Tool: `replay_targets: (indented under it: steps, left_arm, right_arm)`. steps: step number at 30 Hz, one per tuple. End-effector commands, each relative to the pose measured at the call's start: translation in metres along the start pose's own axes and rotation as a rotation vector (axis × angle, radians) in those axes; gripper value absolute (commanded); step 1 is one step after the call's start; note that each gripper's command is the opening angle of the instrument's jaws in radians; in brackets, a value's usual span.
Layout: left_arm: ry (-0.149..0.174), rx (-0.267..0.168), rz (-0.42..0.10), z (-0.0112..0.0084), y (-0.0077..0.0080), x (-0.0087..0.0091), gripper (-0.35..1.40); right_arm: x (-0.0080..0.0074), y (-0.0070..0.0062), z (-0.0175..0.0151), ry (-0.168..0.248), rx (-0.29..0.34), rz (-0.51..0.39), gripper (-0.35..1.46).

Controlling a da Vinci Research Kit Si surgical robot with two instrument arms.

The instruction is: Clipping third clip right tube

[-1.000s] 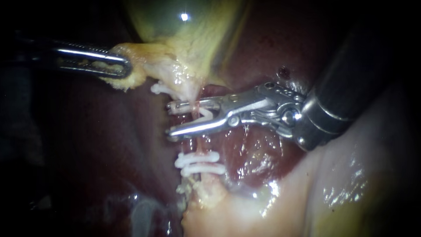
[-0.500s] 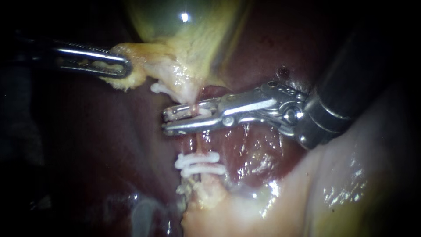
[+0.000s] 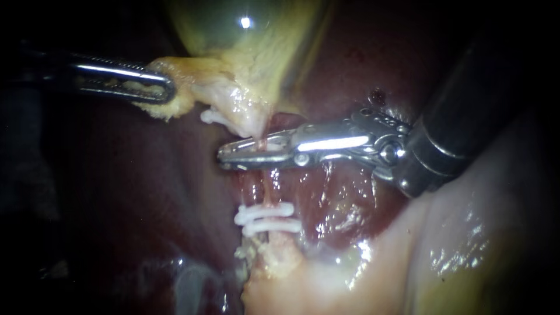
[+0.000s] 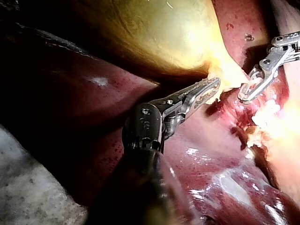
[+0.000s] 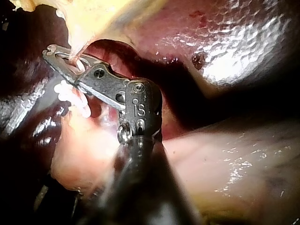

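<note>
Right instrument [image 3: 226, 158] tight on tube [image 3: 267, 188]

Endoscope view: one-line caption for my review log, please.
Right instrument clamps the tube above two white clips; left instrument holds yellowish gallbladder tissue.

We log no readable label, brand, number or sign on the liver [image 3: 146, 192], the gallbladder [image 3: 233, 23] or the clips [image 3: 265, 217]. Only small stamped marks show, on the wrist housings [image 5: 139, 110] of both instruments, behind their jaws; we leave them unread.
</note>
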Motion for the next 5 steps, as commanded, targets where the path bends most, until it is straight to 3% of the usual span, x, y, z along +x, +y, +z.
replay_targets:
  steps: [1,5]
  left_arm:
    - [0.0,0.0,0.0,0.0,0.0,0.0,-0.35]
    - [0.0,0.0,0.0,0.0,-0.0001,0.0,-0.35]
  right_arm:
    - [0.0,0.0,0.0,0.0,0.0,0.0,-0.35]
    - [0.0,0.0001,-0.0001,0.0,0.0,0.006,-0.35]
